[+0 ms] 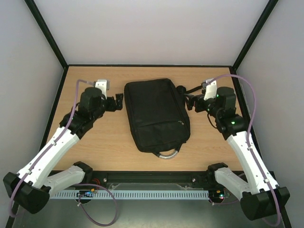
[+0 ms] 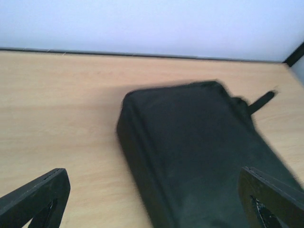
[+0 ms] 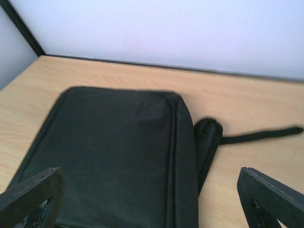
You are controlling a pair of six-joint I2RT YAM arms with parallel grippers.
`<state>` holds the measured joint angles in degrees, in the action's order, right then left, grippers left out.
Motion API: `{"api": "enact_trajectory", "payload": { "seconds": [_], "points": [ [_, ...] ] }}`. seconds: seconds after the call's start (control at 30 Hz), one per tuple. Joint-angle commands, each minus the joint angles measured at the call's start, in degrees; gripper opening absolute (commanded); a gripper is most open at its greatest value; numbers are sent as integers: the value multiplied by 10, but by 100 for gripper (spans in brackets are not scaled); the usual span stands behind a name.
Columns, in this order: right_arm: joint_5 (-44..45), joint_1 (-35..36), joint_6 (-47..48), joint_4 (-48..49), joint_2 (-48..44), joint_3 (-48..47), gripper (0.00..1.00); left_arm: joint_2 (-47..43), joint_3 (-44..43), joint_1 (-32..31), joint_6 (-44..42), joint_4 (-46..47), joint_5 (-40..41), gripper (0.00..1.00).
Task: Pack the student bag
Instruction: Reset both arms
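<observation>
Looking at the large black fabric student bag (image 1: 156, 114): it lies flat in the middle of the light wooden table (image 1: 95, 152), with its grey curved handle (image 1: 167, 153) toward the arm bases and its far end between the two grippers. Left gripper (image 1: 118, 102) sits just beside the bag's left far edge, fingers spread wide, nothing in them. Right gripper (image 1: 191, 101) is just beside the right far corner, also spread wide and empty. Neither looks to be touching the fabric, though the top view is tight there. Loose black strap (image 3: 259, 136) trails on the table off the right side, right under the right arm's approach. No items to pack are in view, and I can't tell whether the main zip is open. My read: the step is getting a hold on the bag to open or position it. To do it well, come in low and pinch a seam or edge fold, not the full thickness. Pin with one arm while the other pulls, since soft fabric will likely slide on smooth wood. Keep the right fingers clear of that strap or it'll snag and drag the bag round.
</observation>
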<state>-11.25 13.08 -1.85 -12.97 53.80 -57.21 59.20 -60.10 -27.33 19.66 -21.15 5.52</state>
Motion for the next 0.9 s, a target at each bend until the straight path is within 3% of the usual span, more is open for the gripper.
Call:
{"api": "enact_trajectory", "payload": {
  "seconds": [0.0, 0.17, 0.33, 0.57, 0.87],
  "points": [
    [79, -1, -94, 81, 2, 77, 99, -52, 95, 1, -30, 27, 87, 99],
    [70, -1, -96, 129, -29, 162, 99, -112, 182, 1, -33, 83, 104, 99],
    [57, -1, -96, 180, -102, 236, 99, -117, 188, 1, -36, 89, 100, 99],
    [82, -1, -123, 160, -105, 223, 99, -129, 193, 0, -45, 98, 121, 99],
    [129, -1, -129, 145, -42, 200, 99, -124, 203, 1, -45, 98, 152, 99]
  ]
}}
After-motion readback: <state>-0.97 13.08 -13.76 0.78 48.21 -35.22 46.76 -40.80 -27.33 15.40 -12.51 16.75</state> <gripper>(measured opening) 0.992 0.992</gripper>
